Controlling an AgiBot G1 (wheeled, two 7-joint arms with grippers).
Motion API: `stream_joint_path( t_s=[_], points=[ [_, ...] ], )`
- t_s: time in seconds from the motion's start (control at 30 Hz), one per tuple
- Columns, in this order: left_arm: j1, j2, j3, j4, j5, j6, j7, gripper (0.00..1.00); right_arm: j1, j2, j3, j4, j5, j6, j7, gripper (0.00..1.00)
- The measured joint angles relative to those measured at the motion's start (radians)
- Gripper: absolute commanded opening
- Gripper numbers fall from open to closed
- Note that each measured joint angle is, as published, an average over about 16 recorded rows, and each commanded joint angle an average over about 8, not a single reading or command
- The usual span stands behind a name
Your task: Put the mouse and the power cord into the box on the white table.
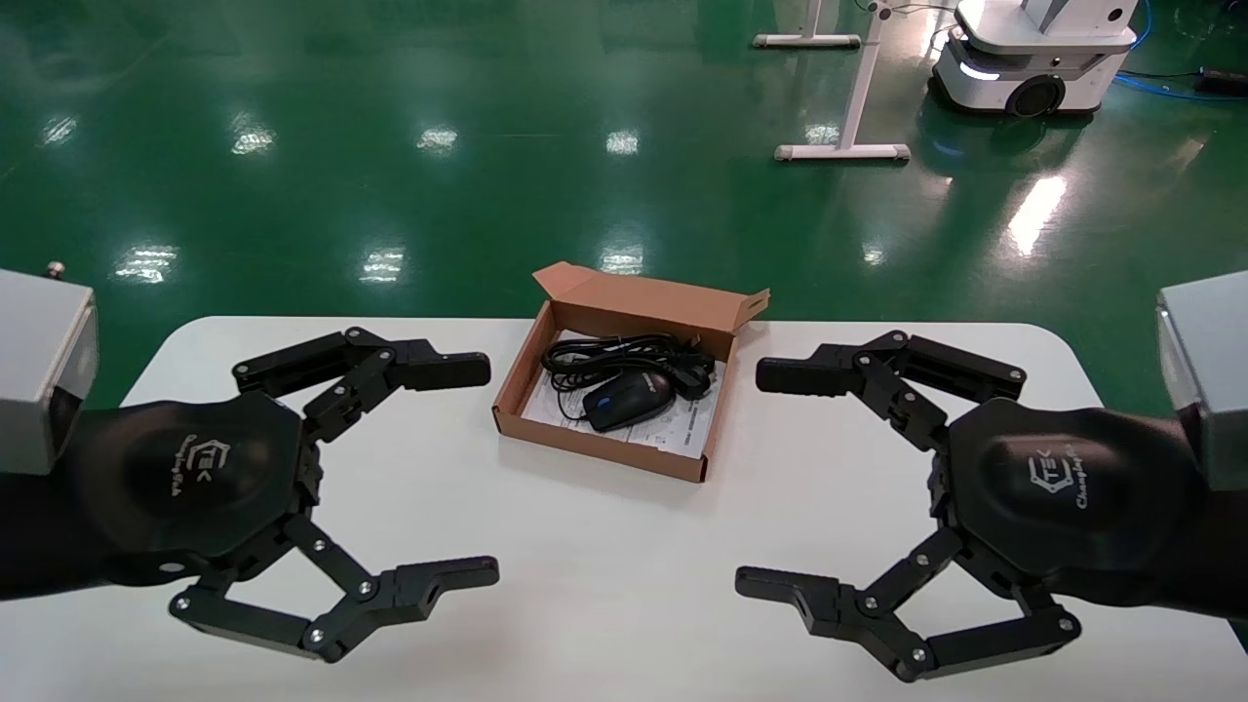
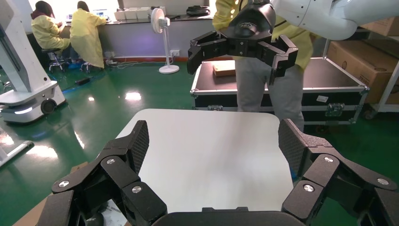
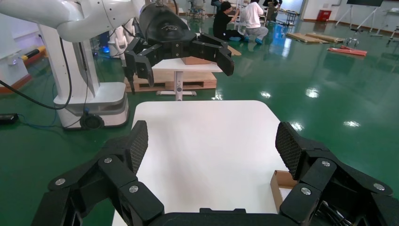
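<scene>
White table [image 1: 604, 585] carries the box [image 1: 624, 304], mouse [image 1: 629, 399] and power cord [image 1: 624, 356] already inside; left hand [image 1: 468, 470] and right hand [image 1: 780, 476], flanking the box, gape wide, well above it.

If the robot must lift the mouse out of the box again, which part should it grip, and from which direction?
Probably from above, jaws closing across the two long sides of the mouse. Its rounded oval body lies flat in the box, whose low walls block a sideways approach. The power cord lies close behind, so keep the jaws toward the near end. Both the left gripper and right gripper are open.
</scene>
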Motion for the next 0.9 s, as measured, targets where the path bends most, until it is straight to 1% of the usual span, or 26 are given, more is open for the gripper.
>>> stream_joint_path(
  t_s=[0.9],
  points=[
    [0.0, 0.0, 0.0, 0.0, 0.0, 0.0, 0.0, 1.0, 0.0, 0.0, 0.0, 0.0, 0.0, 0.0, 0.0, 1.0]
  ],
)
